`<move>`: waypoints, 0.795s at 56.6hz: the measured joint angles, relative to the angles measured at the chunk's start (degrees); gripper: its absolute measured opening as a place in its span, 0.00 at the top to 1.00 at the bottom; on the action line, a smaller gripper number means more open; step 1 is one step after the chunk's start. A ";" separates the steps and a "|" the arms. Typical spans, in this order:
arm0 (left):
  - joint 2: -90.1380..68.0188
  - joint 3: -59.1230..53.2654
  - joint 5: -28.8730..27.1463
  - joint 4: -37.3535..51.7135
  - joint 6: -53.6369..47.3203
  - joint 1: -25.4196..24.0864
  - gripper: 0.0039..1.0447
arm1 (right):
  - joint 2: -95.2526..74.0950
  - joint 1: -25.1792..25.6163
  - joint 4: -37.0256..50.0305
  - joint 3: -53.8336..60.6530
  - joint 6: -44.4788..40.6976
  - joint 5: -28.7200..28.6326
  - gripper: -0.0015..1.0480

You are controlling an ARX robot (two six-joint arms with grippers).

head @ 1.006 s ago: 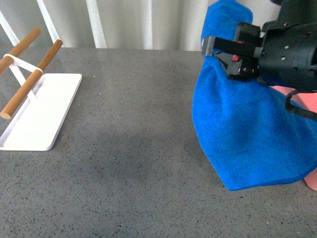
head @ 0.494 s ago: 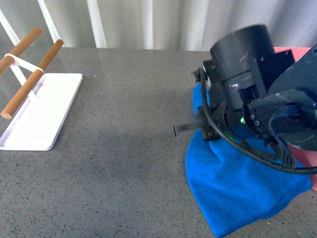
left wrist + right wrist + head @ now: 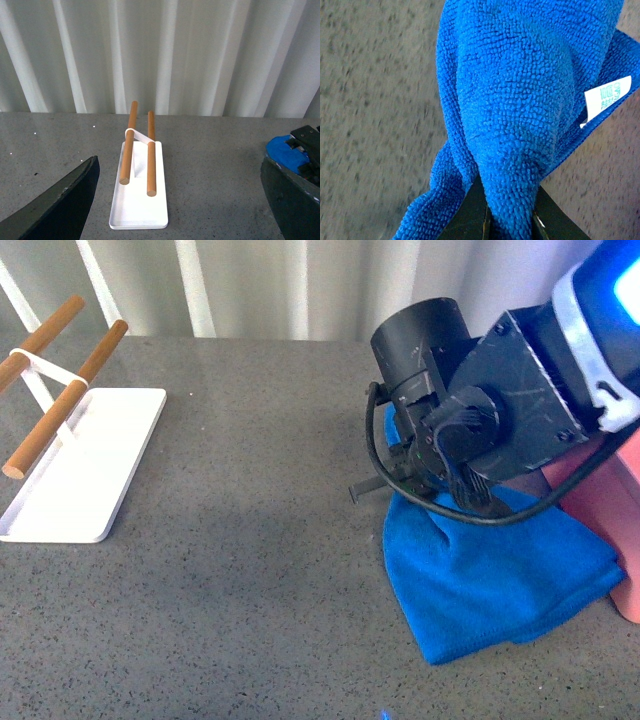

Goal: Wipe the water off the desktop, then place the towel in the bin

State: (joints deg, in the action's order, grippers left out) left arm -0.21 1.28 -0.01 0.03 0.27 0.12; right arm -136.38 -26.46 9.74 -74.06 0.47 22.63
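The blue towel (image 3: pixel 480 580) lies bunched on the grey speckled desktop (image 3: pixel 250 540) at the right, its far part hidden under my right arm (image 3: pixel 470 410). My right gripper (image 3: pixel 509 222) is shut on a fold of the towel (image 3: pixel 515 100), pressed low over the surface; a white label (image 3: pixel 605 100) shows at the cloth's edge. Behind the arm, at the right edge, stands the pink bin (image 3: pixel 605 515). My left gripper (image 3: pixel 177 205) hangs open above the desktop with nothing between its fingers (image 3: pixel 65 200). I cannot make out any water.
A flat white tray (image 3: pixel 90 480) with two wooden rods (image 3: pixel 65 405) sits at the far left, also in the left wrist view as the tray (image 3: pixel 140 205). Pale vertical slats (image 3: pixel 250 285) line the back. A corner of the towel (image 3: pixel 282 150) shows beside the left gripper's finger.
My right arm has come down and leftward, bringing the towel from hanging in the air onto the desktop, where it now lies bunched. The tray has not moved.
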 joint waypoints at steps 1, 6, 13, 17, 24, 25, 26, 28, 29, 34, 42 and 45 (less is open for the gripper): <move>0.00 0.00 0.00 0.00 0.00 0.00 0.06 | -0.17 -0.17 -0.17 -0.44 0.09 -0.13 0.92; 0.00 0.00 0.00 0.00 0.00 0.00 0.06 | -0.92 -1.79 -1.68 -2.91 1.95 -1.73 0.92; 0.00 0.00 0.00 0.00 0.00 0.00 0.06 | 0.20 -7.23 -0.57 -1.25 3.87 -5.84 0.92; 0.00 0.00 0.00 0.00 0.00 0.00 0.06 | 2.32 -10.27 0.85 2.78 4.15 -7.69 0.92; 0.02 0.00 0.00 0.00 0.00 0.00 0.06 | 5.18 -11.06 2.62 8.48 4.28 -8.35 0.92; 0.02 0.00 -0.02 0.00 -0.02 0.00 0.06 | 5.40 -10.99 2.80 8.94 4.33 -8.44 0.92; 0.02 0.00 -0.02 0.00 -0.02 0.00 0.06 | 5.62 -10.86 2.97 9.49 4.35 -8.48 0.92; 0.02 0.00 -0.02 0.00 -0.02 0.00 0.06 | 6.36 -10.40 3.65 11.04 4.31 -8.74 0.92; 0.02 0.00 0.00 0.00 -0.02 0.00 0.06 | 6.82 -9.99 4.13 12.04 4.24 -8.79 0.92; 0.02 0.00 0.00 0.00 -0.02 0.00 0.06 | 8.35 -8.24 5.53 15.41 3.58 -9.03 0.92; 0.02 0.00 0.00 0.00 0.00 0.00 0.06 | 9.94 -3.30 5.97 17.64 0.63 -9.11 0.92; 0.02 0.00 0.00 0.00 0.00 0.00 0.06 | 10.08 -1.99 5.57 17.49 -0.15 -8.44 0.92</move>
State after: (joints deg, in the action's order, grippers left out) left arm -0.19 1.28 -0.01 0.03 0.27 0.12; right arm -126.30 -28.45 15.31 -56.58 0.32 14.20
